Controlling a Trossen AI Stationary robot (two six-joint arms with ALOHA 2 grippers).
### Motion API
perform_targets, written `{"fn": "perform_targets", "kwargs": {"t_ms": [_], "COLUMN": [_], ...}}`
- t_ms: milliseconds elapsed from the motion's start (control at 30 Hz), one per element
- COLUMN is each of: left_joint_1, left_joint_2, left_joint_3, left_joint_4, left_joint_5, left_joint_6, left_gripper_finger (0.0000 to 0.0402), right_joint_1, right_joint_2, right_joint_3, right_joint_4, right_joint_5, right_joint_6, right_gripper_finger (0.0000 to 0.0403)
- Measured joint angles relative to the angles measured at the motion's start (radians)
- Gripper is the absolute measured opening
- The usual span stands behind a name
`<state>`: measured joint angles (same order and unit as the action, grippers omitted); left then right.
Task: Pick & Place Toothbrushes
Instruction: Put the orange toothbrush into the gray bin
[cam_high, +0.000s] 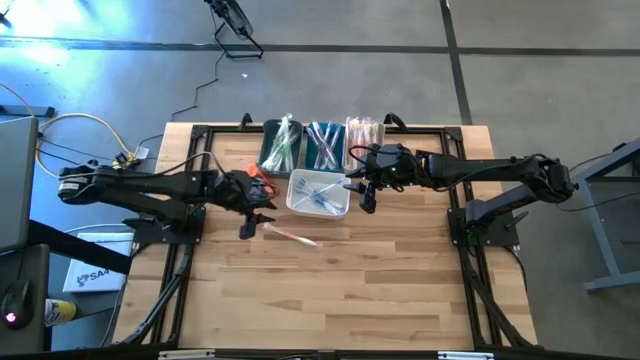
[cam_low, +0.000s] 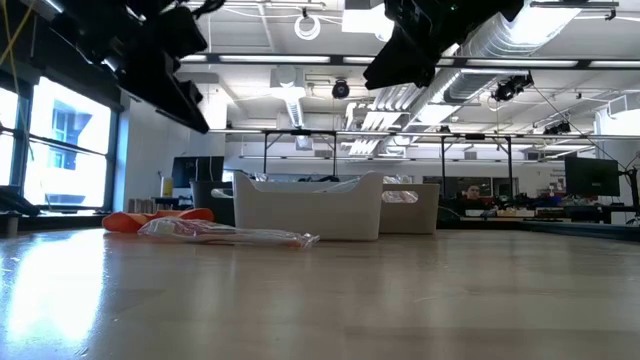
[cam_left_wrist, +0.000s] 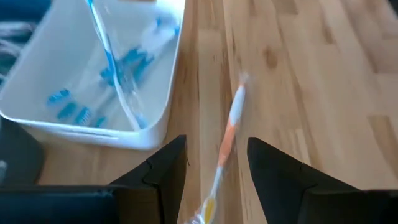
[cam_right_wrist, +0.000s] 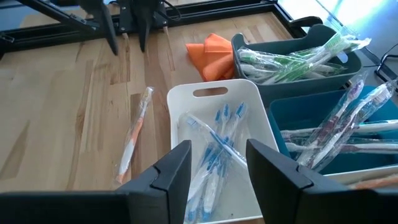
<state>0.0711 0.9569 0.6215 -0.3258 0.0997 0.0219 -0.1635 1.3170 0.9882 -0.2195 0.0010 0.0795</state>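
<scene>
Orange-handled toothbrush (cam_left_wrist: 228, 134) seen flat on table (cam_high: 400, 290), directly below left gripper (cam_left_wrist: 216, 163); jaws part open, nothing held. Right gripper (cam_right_wrist: 217, 163) open over white bin (cam_right_wrist: 180, 102).

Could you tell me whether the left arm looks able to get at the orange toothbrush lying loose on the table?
Probably yes. The left pincer hangs open right above the orange toothbrush, which lies alone on bare wood beside the white bin, with nothing across it.
</scene>
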Motion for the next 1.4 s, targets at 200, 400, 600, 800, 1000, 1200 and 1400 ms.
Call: {"fn": "perform_targets", "kwargs": {"t_ms": [200,400,600,800,1000,1200,1400], "left_joint_1": [0.000,0.000,0.000,0.000,0.000,0.000,0.000], "left_joint_2": [0.106,0.178,0.208,0.208,0.208,0.208,0.208], "left_joint_3": [0.000,0.000,0.000,0.000,0.000,0.000,0.000], "left_joint_4": [0.004,0.006,0.015,0.016,0.016,0.015,0.009], "left_joint_5": [0.005,0.030,0.030,0.031,0.031,0.031,0.031], "left_joint_6": [-0.003,-0.004,-0.004,-0.003,-0.004,-0.003,-0.004], "left_gripper_finger": [0.0166,0.0166,0.0166,0.0166,0.0166,0.0166,0.0166], "right_joint_1": [0.000,0.000,0.000,0.000,0.000,0.000,0.000], "right_joint_2": [0.000,0.000,0.000,0.000,0.000,0.000,0.000], "right_joint_3": [0.000,0.000,0.000,0.000,0.000,0.000,0.000], "right_joint_4": [0.001,0.000,0.000,0.000,0.000,0.000,-0.001], "right_joint_5": [0.000,0.000,0.000,0.000,0.000,0.000,0.000], "right_joint_6": [-0.001,0.000,0.003,-0.002,-0.004,-0.004,-0.004], "right_gripper_finger": [0.0146,0.0146,0.0146,0.0146,0.0146,0.0146,0.0146]}}
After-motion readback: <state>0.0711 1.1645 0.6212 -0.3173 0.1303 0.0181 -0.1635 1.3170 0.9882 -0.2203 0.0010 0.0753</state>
